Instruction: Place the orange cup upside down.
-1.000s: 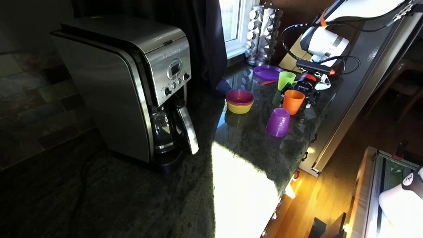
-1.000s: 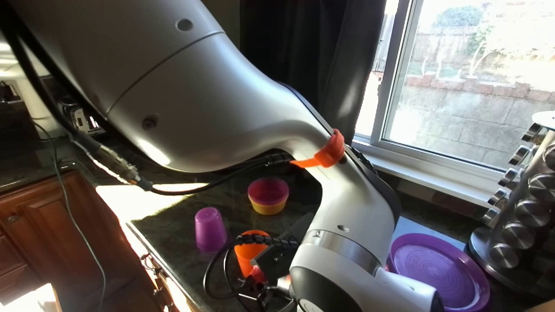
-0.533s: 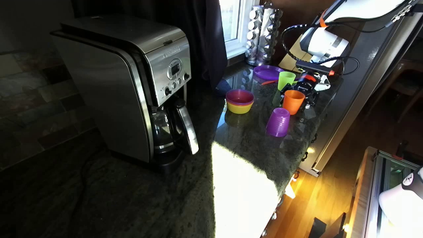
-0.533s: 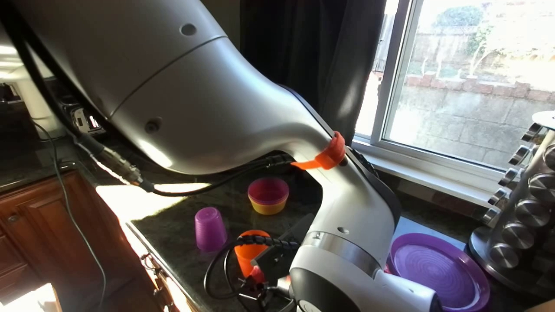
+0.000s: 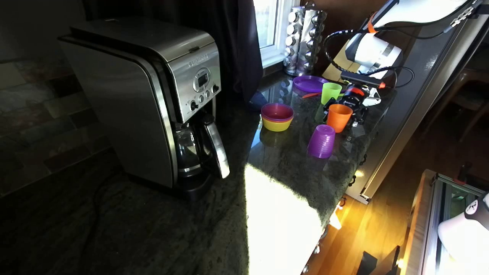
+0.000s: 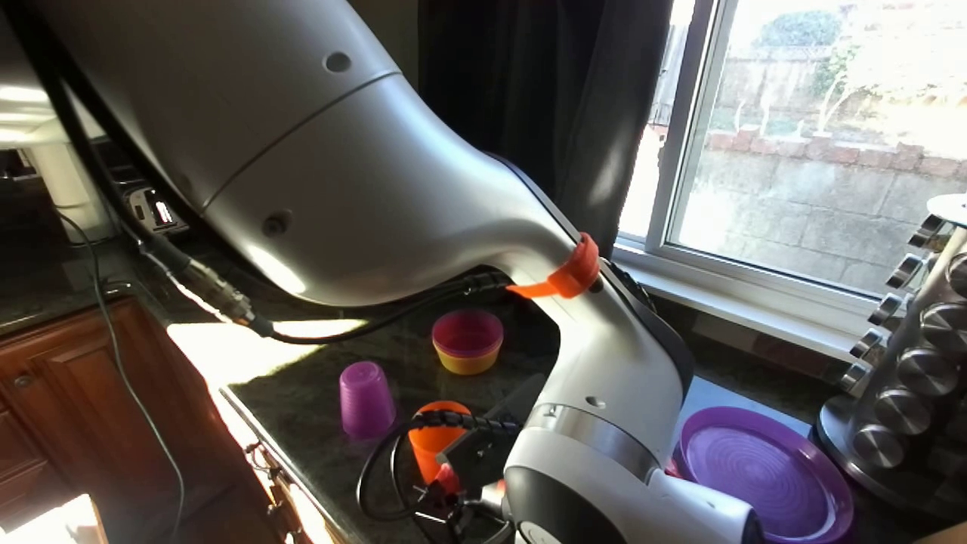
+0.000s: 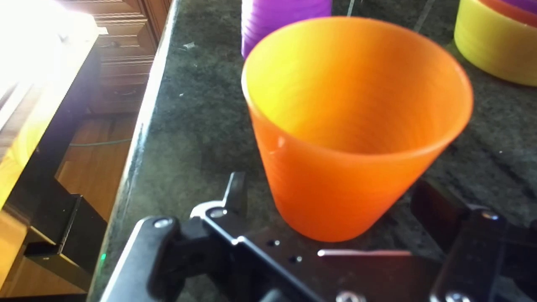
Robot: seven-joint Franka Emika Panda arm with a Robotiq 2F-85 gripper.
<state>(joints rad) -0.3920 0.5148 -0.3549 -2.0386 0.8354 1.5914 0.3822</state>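
Note:
The orange cup stands upright on the dark counter, mouth up. It shows in both exterior views (image 5: pixel 339 119) (image 6: pixel 430 446) and large in the wrist view (image 7: pixel 331 180). My gripper (image 7: pixel 335 199) is open, low at the cup's base. One finger is on each side of the cup in the wrist view, with a visible gap on the left; I cannot tell whether the right finger touches it. In an exterior view the gripper (image 5: pixel 353 103) is partly hidden behind the cup. In an exterior view the arm and its cable hide part of the cup (image 6: pixel 430 446).
An upside-down purple cup (image 5: pixel 321 142) stands close beyond the orange cup. Stacked bowls (image 5: pixel 277 125), yellow outside, stand to one side. A green cup (image 5: pixel 331 93), a purple plate (image 5: pixel 308 84) and a spice rack (image 5: pixel 303 42) are behind. The counter edge (image 7: pixel 142 121) runs along the left.
The arm has shifted slightly, but the gripper has stayed about where it was. The orange cup has not moved. The gripper stays open.

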